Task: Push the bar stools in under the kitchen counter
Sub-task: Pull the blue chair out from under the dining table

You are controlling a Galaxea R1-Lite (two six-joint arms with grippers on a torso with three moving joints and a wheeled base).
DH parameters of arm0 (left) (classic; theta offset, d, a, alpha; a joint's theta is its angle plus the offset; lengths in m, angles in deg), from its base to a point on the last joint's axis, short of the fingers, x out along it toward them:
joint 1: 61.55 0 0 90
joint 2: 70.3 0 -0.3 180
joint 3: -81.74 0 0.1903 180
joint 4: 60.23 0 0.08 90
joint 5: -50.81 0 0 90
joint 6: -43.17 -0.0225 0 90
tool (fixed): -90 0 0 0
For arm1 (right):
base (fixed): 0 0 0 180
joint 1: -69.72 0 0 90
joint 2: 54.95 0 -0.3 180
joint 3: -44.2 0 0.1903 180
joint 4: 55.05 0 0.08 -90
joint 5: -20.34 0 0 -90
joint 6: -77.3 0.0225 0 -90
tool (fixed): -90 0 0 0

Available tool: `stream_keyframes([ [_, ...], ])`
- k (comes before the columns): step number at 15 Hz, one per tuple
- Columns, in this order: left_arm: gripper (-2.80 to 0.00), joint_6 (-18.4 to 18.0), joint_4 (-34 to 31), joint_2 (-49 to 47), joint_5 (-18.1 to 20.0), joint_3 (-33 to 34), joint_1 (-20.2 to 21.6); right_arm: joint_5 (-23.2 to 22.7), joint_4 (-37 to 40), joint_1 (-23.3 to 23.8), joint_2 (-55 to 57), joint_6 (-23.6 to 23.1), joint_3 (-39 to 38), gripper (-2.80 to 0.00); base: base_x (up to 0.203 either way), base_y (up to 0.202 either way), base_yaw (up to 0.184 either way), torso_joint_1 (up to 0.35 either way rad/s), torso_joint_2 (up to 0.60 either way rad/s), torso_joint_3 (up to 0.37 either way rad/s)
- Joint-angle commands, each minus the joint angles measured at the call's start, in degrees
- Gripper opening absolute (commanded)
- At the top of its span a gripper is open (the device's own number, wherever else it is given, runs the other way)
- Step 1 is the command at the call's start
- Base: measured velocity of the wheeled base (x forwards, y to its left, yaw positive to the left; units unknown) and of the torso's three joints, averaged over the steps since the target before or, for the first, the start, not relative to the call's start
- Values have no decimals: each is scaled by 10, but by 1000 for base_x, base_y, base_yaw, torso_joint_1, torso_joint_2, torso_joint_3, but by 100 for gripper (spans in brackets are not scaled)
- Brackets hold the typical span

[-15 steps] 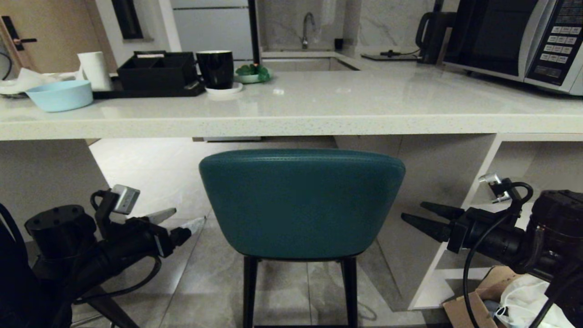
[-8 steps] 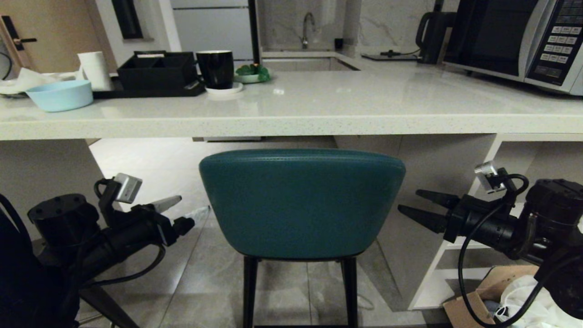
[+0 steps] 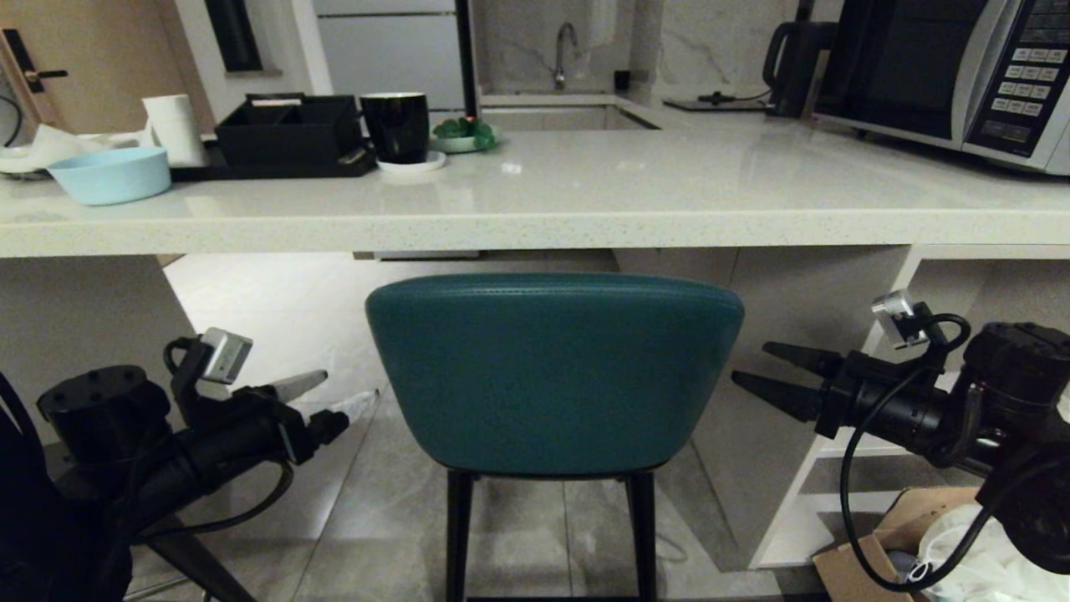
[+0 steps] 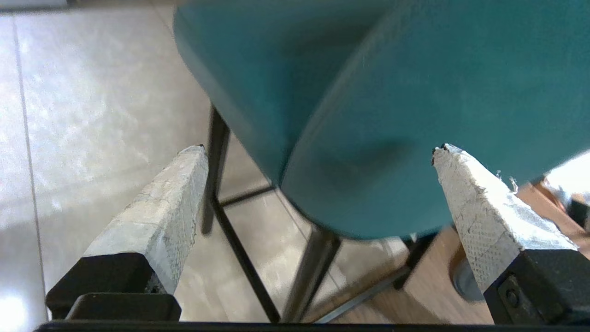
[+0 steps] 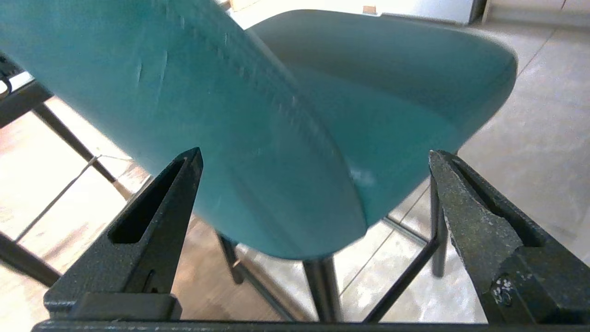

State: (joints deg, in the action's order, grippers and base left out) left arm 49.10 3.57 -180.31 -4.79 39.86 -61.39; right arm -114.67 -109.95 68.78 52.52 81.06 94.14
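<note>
Both tools, left (image 3: pixel 338 395) and right (image 3: pixel 773 376), gape wide and empty, flanking the teal stool (image 3: pixel 553 376) without touching.

No legible text, label, brand, number or sign is found in any view. The microwave (image 3: pixel 953 71) at the far right of the kitchen counter (image 3: pixel 535 230) carries a keypad (image 3: pixel 1024 79) of pale buttons, but their markings are too small to read. No printing shows on the teal bar stool (image 3: pixel 553 376).
</note>
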Motion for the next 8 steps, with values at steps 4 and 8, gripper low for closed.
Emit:
stream_keyframes([
  [4, 0, 3, 5, 1, -14, -23, 5, 35, -3, 5, -3, 5, 13, 0, 0, 0, 0, 0, 0, 0],
  [8, 0, -13, 5, 9, -174, 13, 7, 231, 23, -1, -16, 5, -19, 0, 0, 0, 0, 0, 0, 0],
])
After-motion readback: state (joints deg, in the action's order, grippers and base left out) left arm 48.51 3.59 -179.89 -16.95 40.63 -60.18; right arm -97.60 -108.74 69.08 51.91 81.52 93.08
